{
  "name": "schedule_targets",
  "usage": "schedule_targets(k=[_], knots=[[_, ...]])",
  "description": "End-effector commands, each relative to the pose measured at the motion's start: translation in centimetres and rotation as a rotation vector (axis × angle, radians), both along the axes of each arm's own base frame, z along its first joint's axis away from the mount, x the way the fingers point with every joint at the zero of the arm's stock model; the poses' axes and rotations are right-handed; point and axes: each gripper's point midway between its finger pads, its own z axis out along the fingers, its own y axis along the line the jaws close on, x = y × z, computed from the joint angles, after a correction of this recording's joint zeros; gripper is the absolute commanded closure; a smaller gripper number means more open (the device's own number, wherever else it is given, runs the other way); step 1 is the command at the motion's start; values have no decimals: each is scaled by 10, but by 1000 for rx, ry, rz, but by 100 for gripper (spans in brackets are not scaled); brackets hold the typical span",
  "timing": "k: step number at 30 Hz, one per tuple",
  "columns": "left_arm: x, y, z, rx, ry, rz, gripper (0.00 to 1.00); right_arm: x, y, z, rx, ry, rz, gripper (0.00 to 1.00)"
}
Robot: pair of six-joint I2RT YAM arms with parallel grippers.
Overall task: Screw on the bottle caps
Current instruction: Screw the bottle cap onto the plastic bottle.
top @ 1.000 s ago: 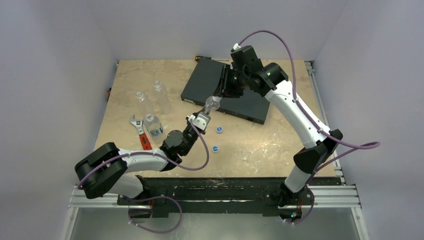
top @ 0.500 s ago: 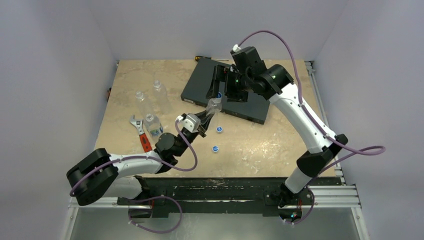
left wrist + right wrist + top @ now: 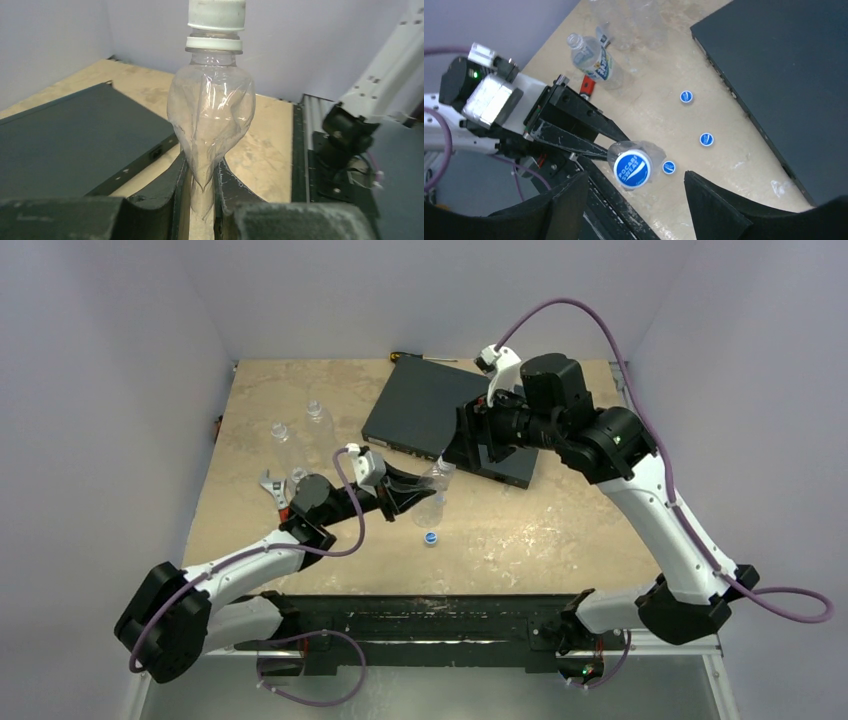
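Blue cap [image 3: 632, 169] reads POCARI SWEAT; print on labelled bottle [image 3: 596, 61] perhaps matches.

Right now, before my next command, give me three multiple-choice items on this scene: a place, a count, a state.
1. Where is the clear plastic bottle with the blue-white label?
A. On the beige tabletop, next to the red-handled wrench.
B. On a shelf.
C. On the floor.
2. How many loose round blue caps with white centres are on the tabletop in the right wrist view?
A. One.
B. Three.
C. Five.
3. The right gripper is:
A. open.
B. shut on a cap.
C. shut on the wrench.
Answers: 1 A, it shows by the wrench's red handle; 2 B, three lie there; 3 A, its jaws stand apart either side of the blue cap on the crushed clear bottle that the left gripper pinches.
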Motion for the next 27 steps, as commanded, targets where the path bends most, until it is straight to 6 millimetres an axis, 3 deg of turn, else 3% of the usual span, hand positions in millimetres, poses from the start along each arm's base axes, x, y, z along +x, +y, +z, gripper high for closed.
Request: schedule_targets(k=[1, 11, 20, 27], knots=[[-47, -3, 28, 0, 14, -286, 100, -26, 12, -1, -58, -98, 237, 28], [-82, 12, 24, 80, 62, -393, 100, -60, 17, 4, -45, -106, 355, 39], [-99, 21, 18, 134, 89, -433, 100, -96, 24, 5, 28, -72, 507, 46], [-106, 25, 16, 150, 97, -452, 100, -105, 21, -8, 11, -28, 523, 49]])
